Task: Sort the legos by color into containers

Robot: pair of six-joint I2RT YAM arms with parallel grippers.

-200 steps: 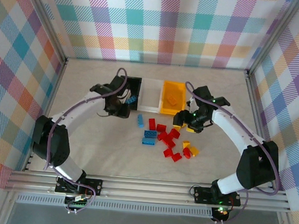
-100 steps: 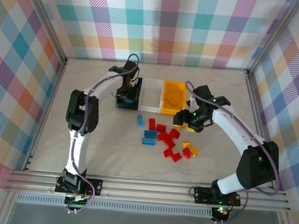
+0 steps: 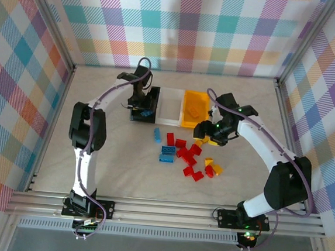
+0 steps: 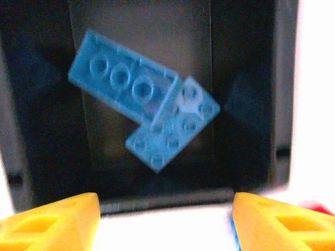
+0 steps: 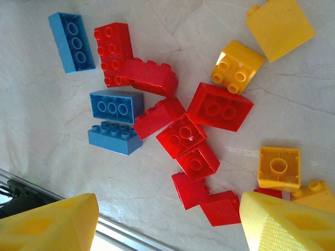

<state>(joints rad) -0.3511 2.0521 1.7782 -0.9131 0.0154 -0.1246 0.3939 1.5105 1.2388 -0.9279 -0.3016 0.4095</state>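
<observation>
Three bins stand edge to edge in a row at the far side of the desk (image 3: pixel 111 162): black bin (image 3: pixel 155 91), white bin (image 3: pixel 169 105), yellow bin (image 3: pixel 184 110).

The left gripper (image 4: pixel 165 225) hangs over the black bin, jaws apart and holding nothing. Two blue legos (image 4: pixel 146 117) lie overlapped on the bin floor, inside its walls.

The right gripper (image 5: pixel 167 225) hovers over the loose legos (image 3: pixel 187 158), jaws apart and empty. This pile lies just in front of the white and yellow bins. Bare desk extends to its left and toward the near rail (image 3: pixel 166 210).

Compared with one second ago, the left arm has swung from the bin's near left corner to above the bin. The right arm and the pile hold nearly the same places.
</observation>
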